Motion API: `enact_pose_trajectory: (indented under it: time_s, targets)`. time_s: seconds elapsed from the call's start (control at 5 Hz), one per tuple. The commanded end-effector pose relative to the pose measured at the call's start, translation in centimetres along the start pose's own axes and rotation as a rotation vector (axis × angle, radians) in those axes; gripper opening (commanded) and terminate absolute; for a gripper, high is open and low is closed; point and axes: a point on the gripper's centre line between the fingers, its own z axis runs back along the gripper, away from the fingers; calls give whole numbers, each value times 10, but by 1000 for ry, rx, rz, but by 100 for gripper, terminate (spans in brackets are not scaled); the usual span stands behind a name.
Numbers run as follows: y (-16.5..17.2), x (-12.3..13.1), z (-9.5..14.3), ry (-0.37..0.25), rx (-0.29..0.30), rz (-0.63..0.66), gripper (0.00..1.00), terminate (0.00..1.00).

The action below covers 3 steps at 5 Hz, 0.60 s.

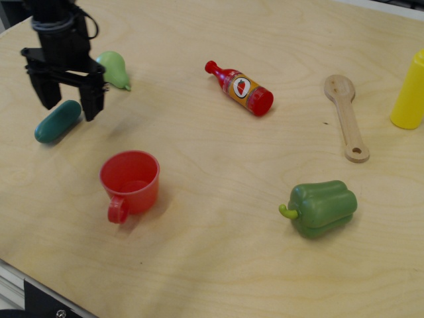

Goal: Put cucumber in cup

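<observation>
The cucumber (56,122) is a dark teal-green cylinder lying on the wooden table at the left. The red-orange cup (130,181) stands upright to its lower right, handle toward the front, and looks empty. My black gripper (70,105) hangs open just above the cucumber's upper end, one finger on each side of it. It holds nothing.
A light green pear (112,68) lies just behind the gripper. A red sauce bottle (241,88) lies at centre back. A wooden spoon (347,117), a yellow bottle (409,93) and a green bell pepper (320,208) are at the right. The table edge runs along the lower left.
</observation>
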Motion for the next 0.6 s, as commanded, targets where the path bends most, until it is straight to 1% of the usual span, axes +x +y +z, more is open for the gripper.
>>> enact_pose_trajectory:
  time_s: [0.0, 0.2, 0.4]
  targets:
    - [24, 10, -12, 2, 18, -47, 100, 0]
    - [25, 20, -21, -32, 29, -86, 100, 0]
    - [27, 30, -25, -50, 13, -90, 100, 0]
